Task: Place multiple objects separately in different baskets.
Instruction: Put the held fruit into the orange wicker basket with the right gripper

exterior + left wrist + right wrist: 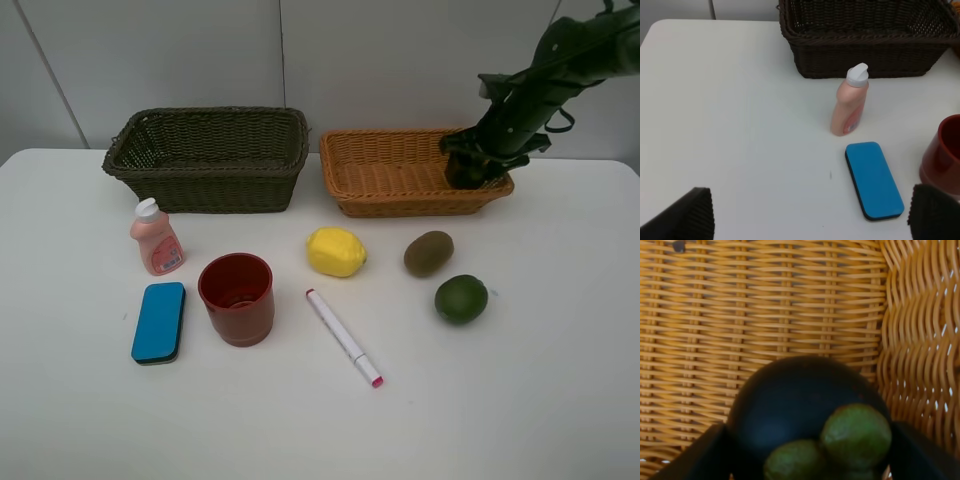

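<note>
My right arm (560,62) slants down from the far right into the light orange-tan basket (395,178). My right pincer (468,172), half closed, grips the dark purple mangosteen (790,395) inside the basket's right end. My left pincer (810,215) gapes wide, empty.
</note>
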`<control>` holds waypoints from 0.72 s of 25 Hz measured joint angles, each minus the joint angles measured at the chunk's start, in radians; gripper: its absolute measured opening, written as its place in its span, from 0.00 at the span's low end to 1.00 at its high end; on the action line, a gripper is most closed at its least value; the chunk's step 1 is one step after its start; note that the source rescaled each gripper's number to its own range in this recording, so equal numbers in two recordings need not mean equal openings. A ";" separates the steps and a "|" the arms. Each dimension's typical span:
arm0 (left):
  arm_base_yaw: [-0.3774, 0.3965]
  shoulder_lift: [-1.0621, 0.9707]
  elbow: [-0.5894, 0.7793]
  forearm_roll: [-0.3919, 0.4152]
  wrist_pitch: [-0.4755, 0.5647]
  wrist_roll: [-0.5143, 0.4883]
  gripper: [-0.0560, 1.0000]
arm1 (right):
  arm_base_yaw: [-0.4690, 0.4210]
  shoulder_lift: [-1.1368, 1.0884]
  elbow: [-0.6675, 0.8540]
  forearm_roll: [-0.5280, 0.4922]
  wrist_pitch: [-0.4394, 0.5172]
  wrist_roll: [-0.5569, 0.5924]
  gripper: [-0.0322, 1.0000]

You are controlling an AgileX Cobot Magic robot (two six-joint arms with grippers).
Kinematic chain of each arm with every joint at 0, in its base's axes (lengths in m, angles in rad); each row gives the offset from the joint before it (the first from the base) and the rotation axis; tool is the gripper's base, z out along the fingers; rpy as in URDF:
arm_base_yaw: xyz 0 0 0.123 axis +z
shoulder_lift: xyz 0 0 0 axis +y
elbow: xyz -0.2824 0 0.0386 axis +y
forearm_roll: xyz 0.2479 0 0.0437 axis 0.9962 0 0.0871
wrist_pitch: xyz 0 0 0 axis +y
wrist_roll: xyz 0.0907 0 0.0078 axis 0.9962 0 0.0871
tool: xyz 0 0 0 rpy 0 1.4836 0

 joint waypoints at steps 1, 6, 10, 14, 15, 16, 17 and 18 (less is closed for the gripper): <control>0.000 0.000 0.000 0.000 0.000 0.000 1.00 | 0.000 0.000 0.000 0.001 0.000 0.000 0.64; 0.000 0.000 0.000 0.000 0.000 0.000 1.00 | 0.000 0.000 0.000 0.002 0.003 0.000 0.64; 0.000 0.000 0.000 0.000 0.000 0.000 1.00 | 0.000 0.000 0.000 0.003 0.026 0.000 0.78; 0.000 0.000 0.000 0.000 0.000 0.000 1.00 | 0.005 0.000 0.000 0.003 0.027 0.000 0.97; 0.000 0.000 0.000 0.000 0.000 0.000 1.00 | 0.007 0.000 0.000 0.003 0.027 0.000 0.98; 0.000 0.000 0.000 0.000 0.000 0.000 1.00 | 0.009 0.000 0.000 0.003 0.027 0.000 0.99; 0.000 0.000 0.000 0.000 0.000 0.000 1.00 | 0.012 0.000 0.000 0.003 0.027 0.000 0.99; 0.000 0.000 0.000 0.000 0.000 0.000 1.00 | 0.012 0.000 0.000 0.003 0.027 0.000 1.00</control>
